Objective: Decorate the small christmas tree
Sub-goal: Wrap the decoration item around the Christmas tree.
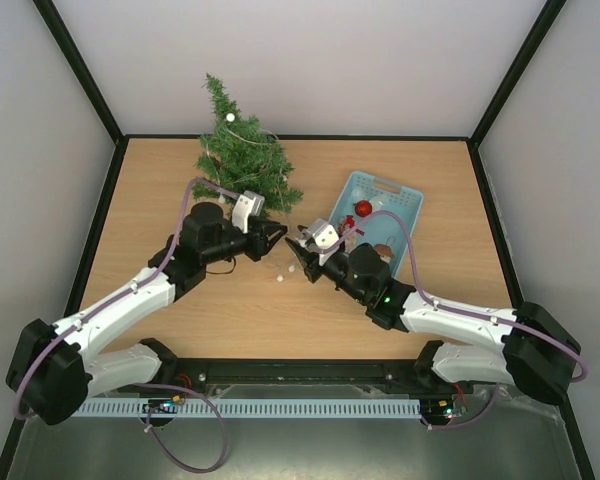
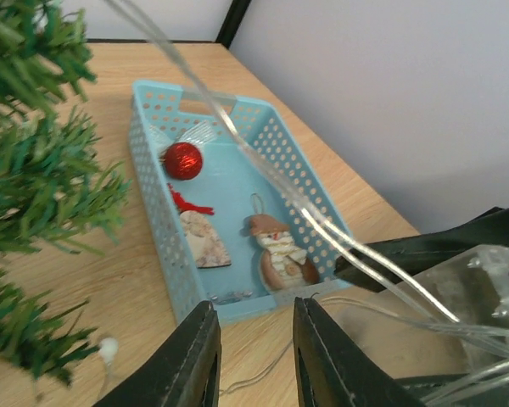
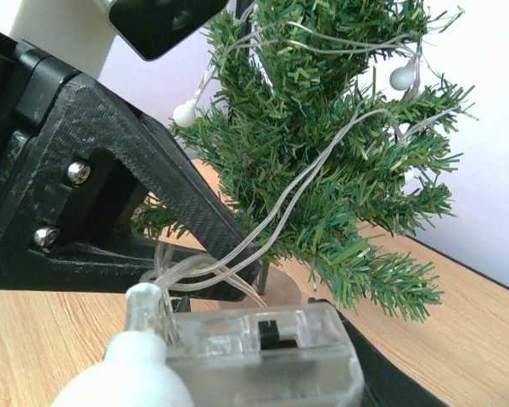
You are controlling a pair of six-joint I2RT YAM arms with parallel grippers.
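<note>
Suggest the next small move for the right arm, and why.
Probably lower the clear battery box onto the table beside the small christmas tree and release. The right gripper holds it, the light string already drapes the branches, and ornaments wait in the blue basket.

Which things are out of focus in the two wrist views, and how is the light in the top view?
Left wrist: the clear light wires near the lens are smeared, the small christmas tree soft, the blue basket fairly sharp. Right wrist: the white bulb and clear battery box at the bottom are blurred, the tree crisp. Top external: even light, faint shadows on the table.
</note>
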